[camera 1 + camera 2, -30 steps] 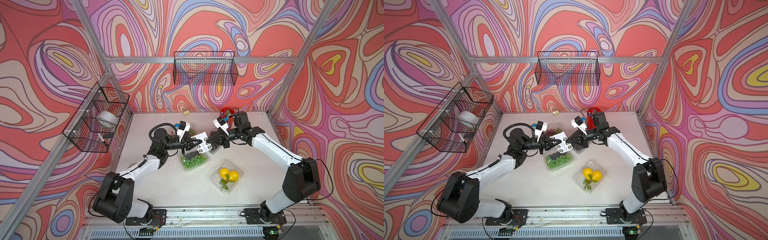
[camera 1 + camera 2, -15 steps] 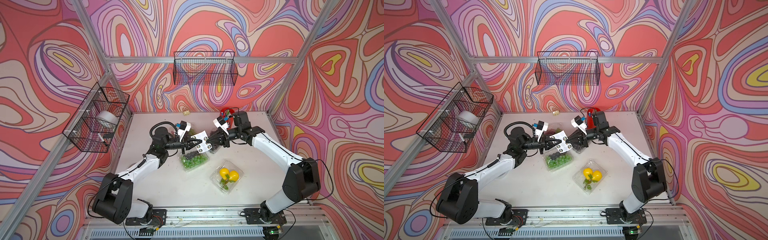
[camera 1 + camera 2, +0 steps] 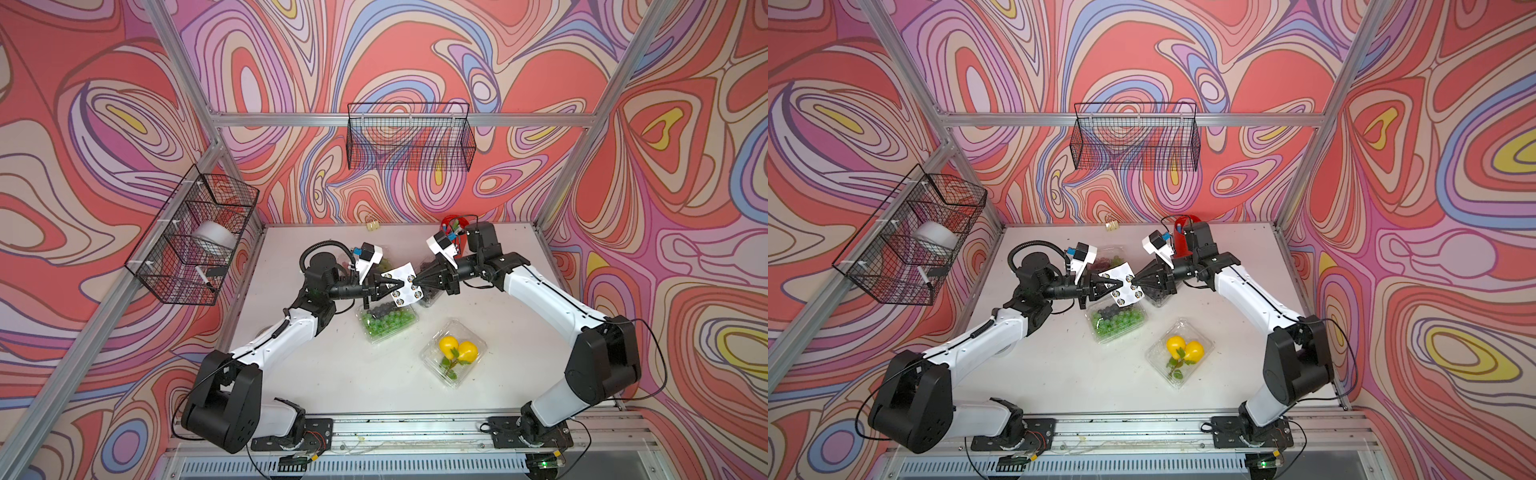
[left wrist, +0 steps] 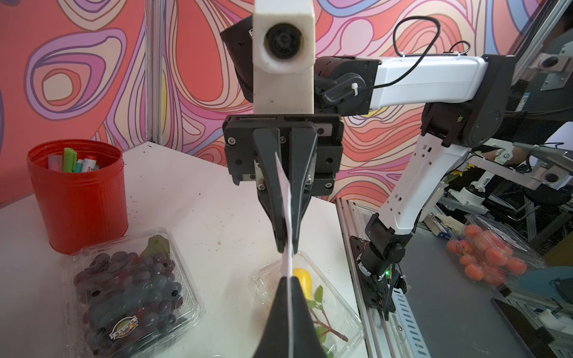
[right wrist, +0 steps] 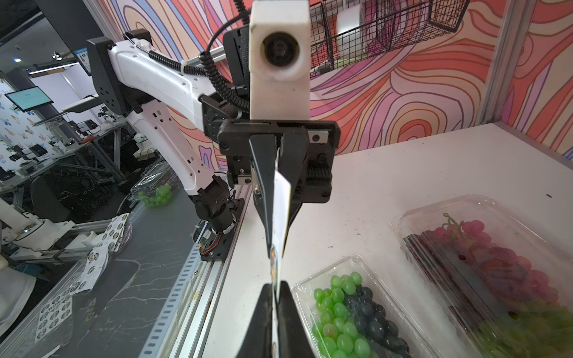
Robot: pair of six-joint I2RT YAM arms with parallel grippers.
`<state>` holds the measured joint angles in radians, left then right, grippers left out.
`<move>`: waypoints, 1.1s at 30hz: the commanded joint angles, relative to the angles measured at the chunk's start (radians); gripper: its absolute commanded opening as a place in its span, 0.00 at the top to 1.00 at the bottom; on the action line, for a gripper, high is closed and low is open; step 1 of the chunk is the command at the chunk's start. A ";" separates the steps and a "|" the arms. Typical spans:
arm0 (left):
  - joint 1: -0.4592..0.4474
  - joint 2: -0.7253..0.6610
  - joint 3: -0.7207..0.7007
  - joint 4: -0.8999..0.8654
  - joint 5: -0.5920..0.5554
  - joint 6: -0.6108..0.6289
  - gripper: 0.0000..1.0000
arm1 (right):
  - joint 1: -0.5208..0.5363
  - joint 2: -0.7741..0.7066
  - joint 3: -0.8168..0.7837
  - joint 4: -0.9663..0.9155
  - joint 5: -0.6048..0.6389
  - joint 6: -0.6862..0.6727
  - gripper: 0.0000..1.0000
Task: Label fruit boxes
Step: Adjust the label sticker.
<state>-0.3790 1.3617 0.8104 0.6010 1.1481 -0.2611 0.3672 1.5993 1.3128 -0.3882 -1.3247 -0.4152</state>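
1. The left gripper point(image 3: 400, 284) and the right gripper point(image 3: 417, 282) meet tip to tip in the air, above the middle of the surface point(image 3: 353, 386).
2. Both grippers are closed tight on one sticker sheet point(image 3: 404, 272). It is white with round stickers on it. The left one pinches one side and the right one pinches the other side.
3. In both wrist views the sheet shows from its thin edge (it looks like a white line). It runs straight from one gripper to the other.
4. The box of green and dark grapes point(image 3: 376, 337) lies flat in the middle of the surface, right under the sheet.
5. The box of dark purple grapes point(image 4: 186, 279) sits just beside it, a bit closer to the back edge and the right edge. In both top views the right gripper hides much of it. A round sticker shows on its lid in the left wrist view.
6. The box of red and green grapes point(image 5: 502, 210) lies closer to the back edge, behind the left gripper.
7. The lemon box point(image 3: 468, 370) sits alone, toward the front right corner, apart from the other boxes. It has two yellow lemons and some green leaves inside.
8. A red cup point(image 4: 77, 201) with pens in it stands at the back edge, right of the middle.
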 commanded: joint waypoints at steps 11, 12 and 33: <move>-0.013 -0.014 0.048 -0.060 -0.013 0.070 1.00 | -0.004 0.013 0.049 -0.096 -0.048 -0.077 1.00; -0.014 -0.011 0.051 -0.066 -0.013 0.075 1.00 | -0.002 0.017 0.052 -0.113 -0.058 -0.091 1.00; -0.044 0.017 0.095 -0.109 -0.040 0.105 1.00 | 0.004 0.071 0.095 -0.237 -0.103 -0.188 1.00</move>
<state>-0.4141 1.3842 0.8715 0.5072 1.1202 -0.1856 0.3672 1.6581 1.3876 -0.5743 -1.4086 -0.5598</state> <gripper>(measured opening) 0.048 0.042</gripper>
